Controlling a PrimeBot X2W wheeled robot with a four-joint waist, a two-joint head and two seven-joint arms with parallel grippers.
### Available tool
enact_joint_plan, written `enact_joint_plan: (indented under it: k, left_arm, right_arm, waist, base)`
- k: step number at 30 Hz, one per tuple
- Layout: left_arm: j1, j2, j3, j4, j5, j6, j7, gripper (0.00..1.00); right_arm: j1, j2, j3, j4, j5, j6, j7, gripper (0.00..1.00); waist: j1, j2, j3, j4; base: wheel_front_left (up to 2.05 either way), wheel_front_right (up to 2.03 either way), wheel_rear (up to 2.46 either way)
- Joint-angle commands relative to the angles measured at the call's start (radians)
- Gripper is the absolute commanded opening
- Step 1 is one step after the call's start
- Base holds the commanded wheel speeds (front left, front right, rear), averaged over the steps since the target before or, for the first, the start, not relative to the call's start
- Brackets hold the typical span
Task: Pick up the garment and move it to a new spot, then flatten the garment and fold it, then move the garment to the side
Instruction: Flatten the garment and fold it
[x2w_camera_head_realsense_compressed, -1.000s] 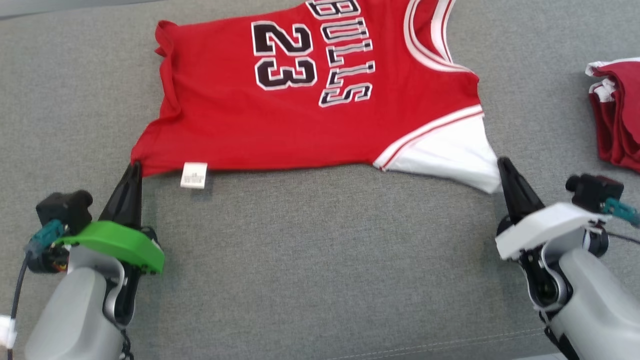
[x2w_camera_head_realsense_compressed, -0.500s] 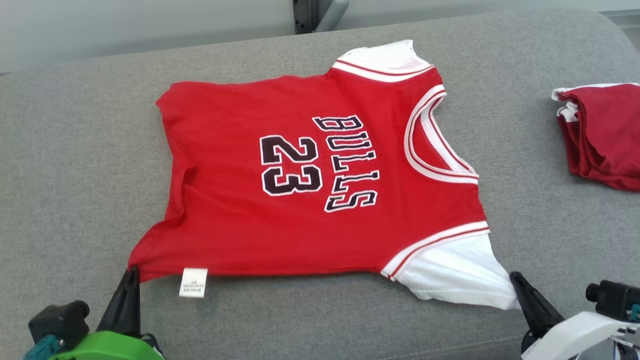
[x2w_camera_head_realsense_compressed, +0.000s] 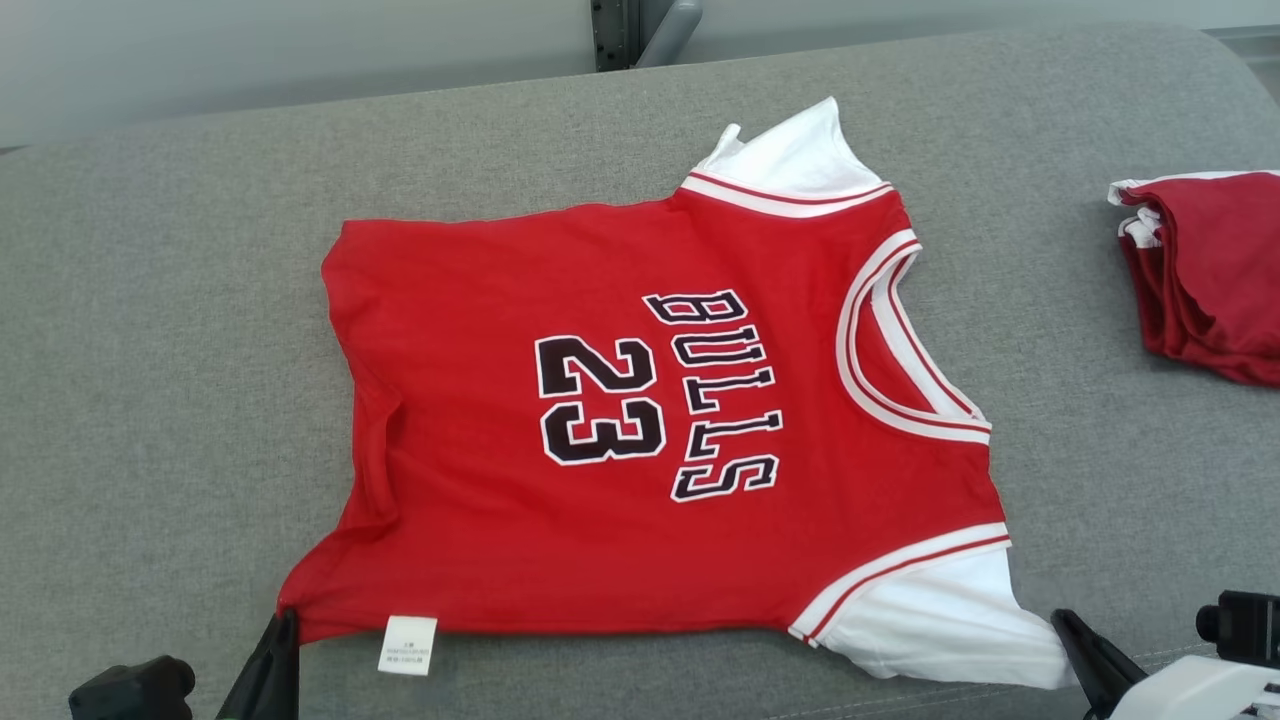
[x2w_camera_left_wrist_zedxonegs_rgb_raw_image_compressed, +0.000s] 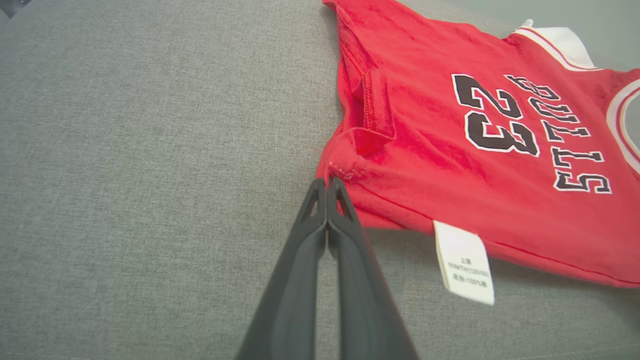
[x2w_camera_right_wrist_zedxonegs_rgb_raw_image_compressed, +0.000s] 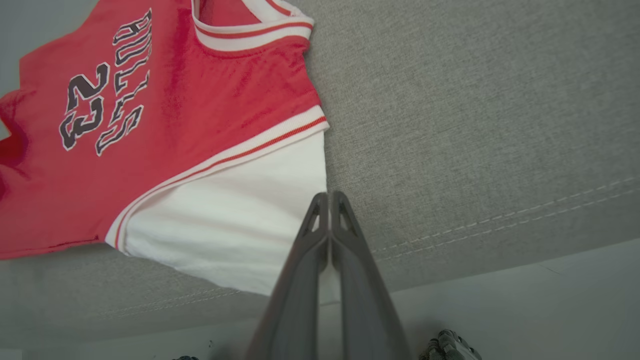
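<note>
- The left gripper (x2w_camera_head_realsense_compressed: 283, 625) sits at the near edge of the head view. Its fingers are pressed together on the jersey's (x2w_camera_head_realsense_compressed: 470, 500) near hem corner.
- The left wrist view gives that grip up close. The left gripper (x2w_camera_left_wrist_zedxonegs_rgb_raw_image_compressed: 328, 182) has no gap between its tips, and the red cloth bunches right at them.
- The right gripper (x2w_camera_head_realsense_compressed: 1062, 620) is at the near right, also closed. Its tips are at the outer edge of the near white sleeve (x2w_camera_head_realsense_compressed: 930, 620).
- In the right wrist view, the right gripper (x2w_camera_right_wrist_zedxonegs_rgb_raw_image_compressed: 329, 196) meets that sleeve (x2w_camera_right_wrist_zedxonegs_rgb_raw_image_compressed: 225, 225) at its edge, apparently pinching it. This view also takes in the cushion's front seam and pale floor (x2w_camera_right_wrist_zedxonegs_rgb_raw_image_compressed: 500, 300) below it.
- A white care label (x2w_camera_head_realsense_compressed: 407, 645) hangs off the near side seam, just right of the left gripper. The left wrist view shows printed lines on the label (x2w_camera_left_wrist_zedxonegs_rgb_raw_image_compressed: 465, 262), too small to read.
- The jersey lies face up on the grey cushion (x2w_camera_head_realsense_compressed: 150, 350), with its long axis running left to right. The hem points to the robot's left and the neck opening (x2w_camera_head_realsense_compressed: 900, 340) to its right.
- "BULLS 23" reads sideways, with the letter tops towards the neck.
- The left wrist view shows the hem side of the jersey (x2w_camera_left_wrist_zedxonegs_rgb_raw_image_compressed: 425, 150) rumpled and folded over.
- The far white sleeve (x2w_camera_head_realsense_compressed: 800, 155) points away from the robot.
- A second red garment (x2w_camera_head_realsense_compressed: 1210, 270) lies folded at the far right, well apart from the jersey.
- A dark post (x2w_camera_head_realsense_compressed: 612, 30) stands beyond the cushion.
</note>
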Motion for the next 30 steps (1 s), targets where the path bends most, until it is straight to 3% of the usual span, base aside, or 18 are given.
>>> enact_joint_plan:
  k: [1, 6, 16, 23, 30]
  left_arm:
    - [-0.029, 0.011, -0.006, -0.005, 0.016, -0.003, 0.011, 0.0]
    - [-0.094, 0.029, -0.016, -0.007, 0.023, -0.021, 0.039, 0.0]
    - [-0.279, 0.066, -0.027, 0.044, 0.023, -0.062, 0.112, 0.0]
    - [-0.357, 0.048, -0.027, 0.107, 0.007, -0.078, 0.112, 0.0]
    - [-0.382, 0.024, -0.042, 0.184, -0.009, -0.102, 0.1, 0.0]
  right_arm:
    - [-0.029, 0.01, -0.008, -0.017, -0.016, -0.001, 0.025, 0.0]
    - [-0.102, 0.019, -0.01, -0.033, -0.02, 0.0, 0.093, 0.0]
    - [-0.372, -0.033, 0.019, 0.008, -0.053, 0.0, 0.178, 0.0]
    - [-0.559, -0.051, 0.049, 0.129, -0.048, 0.0, 0.149, 0.0]
    - [-0.647, -0.074, 0.088, 0.246, -0.032, 0.0, 0.055, 0.0]
  waist:
    - [0.0001, 0.0, 0.004, 0.001]
    - [0.0001, 0.0, 0.025, -0.001]
    - [0.0001, 0.0, 0.111, -0.005]
    - [0.0001, 0.0, 0.201, 0.012]
    - [0.0001, 0.0, 0.232, 0.023]
  base:
    - [0.0, 0.0, 0.0]
    - [0.0, 0.0, 0.0]
    - [0.0, 0.0, 0.0]
    - [0.0, 0.0, 0.0]
    - [0.0, 0.0, 0.0]
